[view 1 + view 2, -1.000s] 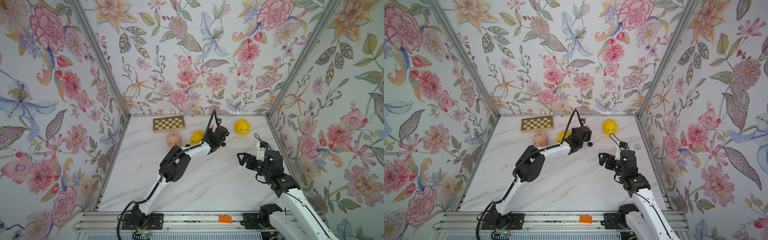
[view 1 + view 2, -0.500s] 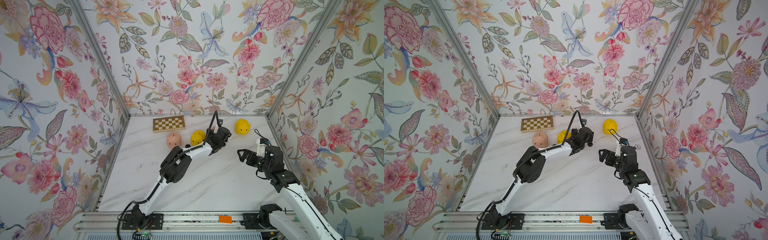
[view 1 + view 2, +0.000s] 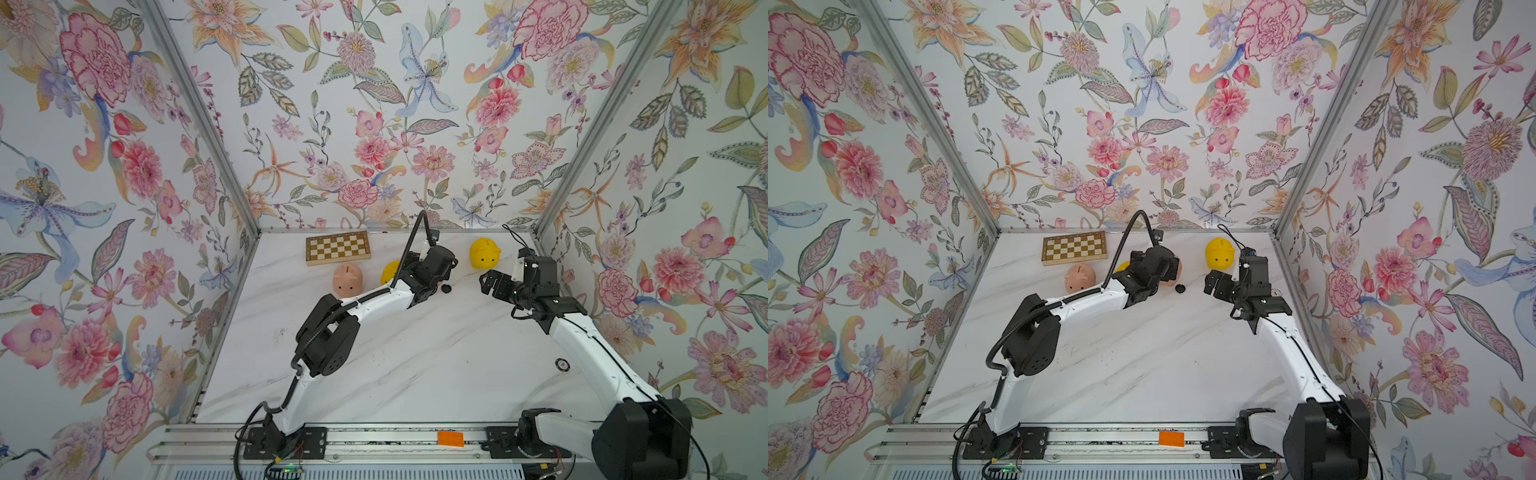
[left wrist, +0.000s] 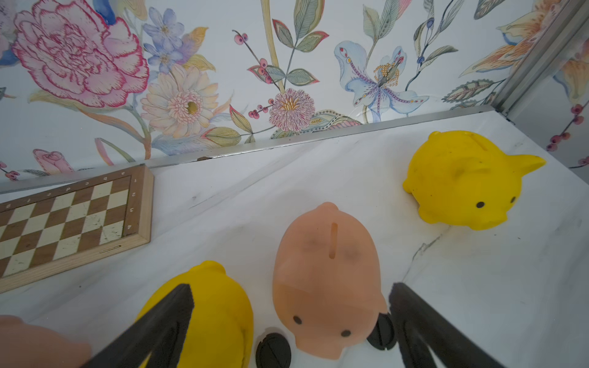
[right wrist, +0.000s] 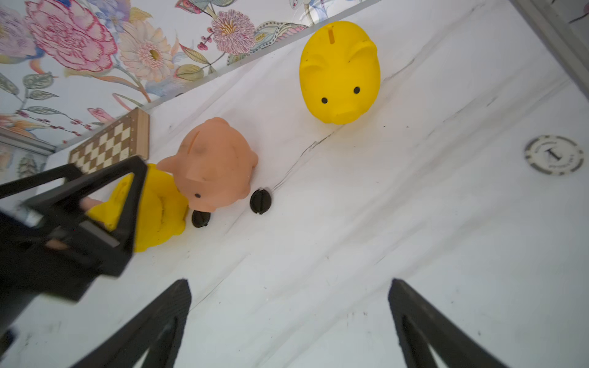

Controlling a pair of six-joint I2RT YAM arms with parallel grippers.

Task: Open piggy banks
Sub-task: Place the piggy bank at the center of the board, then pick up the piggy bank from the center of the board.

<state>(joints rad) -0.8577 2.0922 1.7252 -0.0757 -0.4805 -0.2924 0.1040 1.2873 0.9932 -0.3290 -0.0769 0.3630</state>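
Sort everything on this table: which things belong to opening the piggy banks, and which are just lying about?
Job: leftmost peach pig; second peach pig; yellow pig between them; lone yellow pig; loose black plug; second loose plug.
Lying about: chessboard; poker chip.

Up at the back of the white marble counter (image 3: 415,374), just beside the floral-papered wall (image 3: 374,104): brown-and-cream chessboard (image 3: 338,247) (image 3: 1074,247), lying flat, wooden frame, letters and numerals along its border plain in the left wrist view. Well apart from the chessboard, toward the counter's near right side: round grey-and-white chip (image 3: 561,364), flat on the marble. Far from the chessboard, beyond the counter's front edge: small orange block (image 3: 450,439) on the metal rail (image 3: 374,436).
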